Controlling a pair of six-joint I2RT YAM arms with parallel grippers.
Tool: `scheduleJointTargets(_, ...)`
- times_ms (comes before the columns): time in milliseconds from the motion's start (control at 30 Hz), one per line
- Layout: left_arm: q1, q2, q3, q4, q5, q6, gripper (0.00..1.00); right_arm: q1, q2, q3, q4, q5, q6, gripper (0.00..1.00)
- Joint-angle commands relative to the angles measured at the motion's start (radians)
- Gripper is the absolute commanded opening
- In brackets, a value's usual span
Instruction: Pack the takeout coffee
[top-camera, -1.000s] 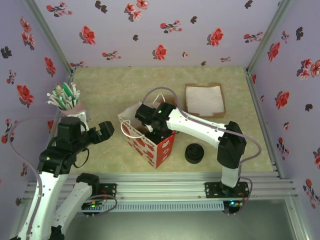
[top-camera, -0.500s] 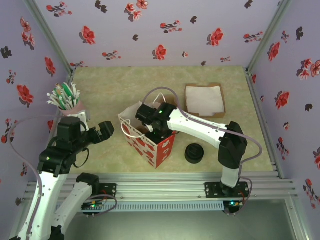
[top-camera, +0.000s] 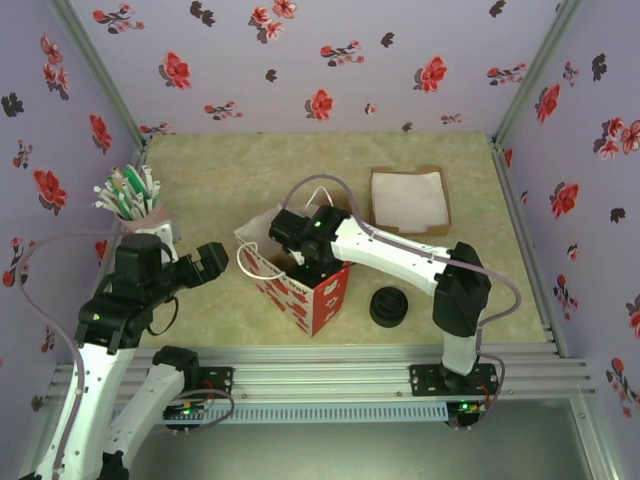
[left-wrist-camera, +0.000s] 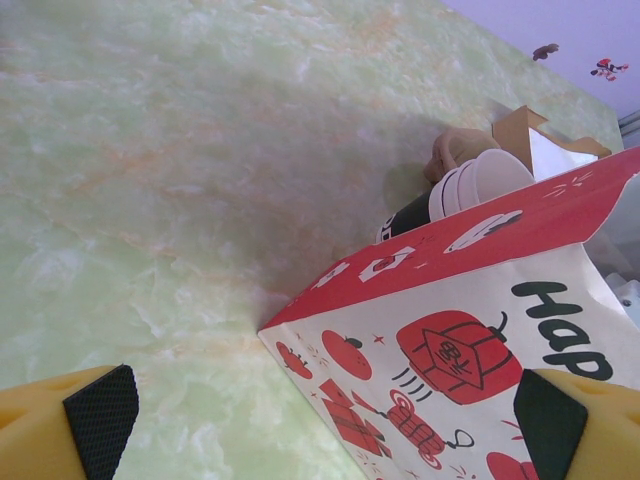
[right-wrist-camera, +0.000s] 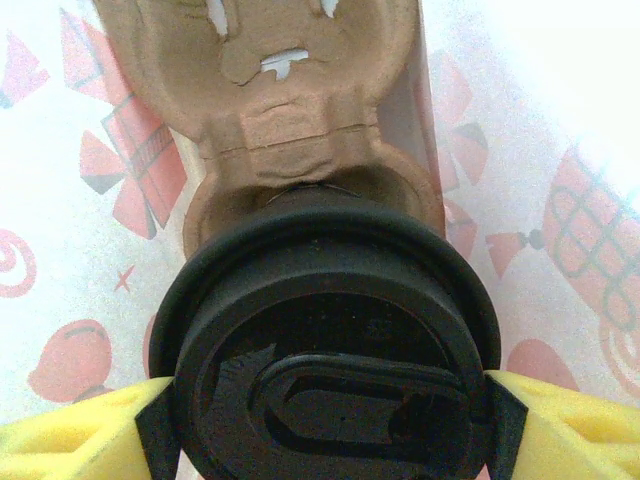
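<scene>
Green-marbled counter under lilac flowered walls; at near left, left tool, spread fully wide, gripping nothing, facing red-and-white paper bag at centre; just right of bag, stack of black lids; inside bag, right tool reaching down, pads close against either side of takeout coffee at its lid; clamped or just off the rim, cannot tell; coffee within bag, over near pocket of brown pulp carrier; beyond bag, stack of cream cups; farther right, napkin tray; far left, holder of sticks.
</scene>
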Motion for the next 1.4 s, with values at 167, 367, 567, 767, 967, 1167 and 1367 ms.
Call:
scheduleJointTargets(167,-0.005,-0.007,0.001,0.020,-0.013,0.011,0.99,0.013,0.037,0.026,-0.051,0.025,0.023,0.81)
scheduleJointTargets(367,-0.006,-0.008,0.001,0.020,-0.011,0.010,0.99,0.018,0.036,0.042,-0.063,0.034,0.023,0.83)
scheduleJointTargets(567,-0.005,-0.003,0.004,0.023,-0.008,0.010,0.99,0.018,0.029,0.047,-0.067,0.042,0.024,0.85)
scheduleJointTargets(767,-0.006,0.003,0.004,0.031,-0.007,0.009,0.99,0.019,0.025,0.072,-0.085,0.055,0.026,0.88)
scheduleJointTargets(967,-0.005,0.009,0.004,0.040,0.001,0.007,0.99,0.022,0.001,0.085,-0.091,0.065,0.033,0.91)
scheduleJointTargets(1167,-0.004,0.008,0.008,0.038,0.003,0.006,0.99,0.025,-0.001,0.114,-0.110,0.074,0.034,0.95)
scheduleJointTargets(1367,-0.007,0.009,0.011,0.039,0.004,0.007,0.99,0.030,-0.006,0.149,-0.134,0.091,0.037,0.98)
